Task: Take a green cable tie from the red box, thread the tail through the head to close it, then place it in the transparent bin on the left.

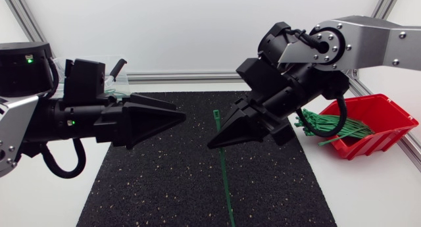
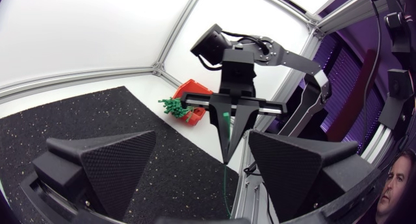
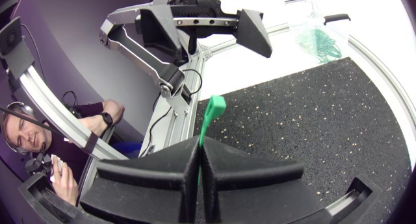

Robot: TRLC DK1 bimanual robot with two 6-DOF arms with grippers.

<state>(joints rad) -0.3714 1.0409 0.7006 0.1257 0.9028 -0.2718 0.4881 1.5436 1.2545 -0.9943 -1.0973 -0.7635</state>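
Observation:
My right gripper [image 1: 220,140] hangs over the middle of the black mat [image 1: 164,187], shut on a green cable tie [image 1: 223,168]. The tie's head [image 3: 214,106] sticks out past the closed fingertips [image 3: 188,160], and its tail hangs down to the mat. Facing it from the left, a short gap away, my left gripper [image 1: 177,116] is open with nothing between its fingers [image 2: 104,159]. The left wrist view looks straight at the right gripper [image 2: 227,152] and the tie [image 2: 225,120]. The red box [image 1: 388,112] of green ties [image 1: 329,125] is at the right. The transparent bin [image 3: 318,39] lies behind my left arm.
The mat covers the table's middle, with white tabletop [image 1: 368,194] around it. An aluminium frame rail [image 1: 191,75] runs along the back edge. The red box [image 2: 195,91] sits just off the mat's right side.

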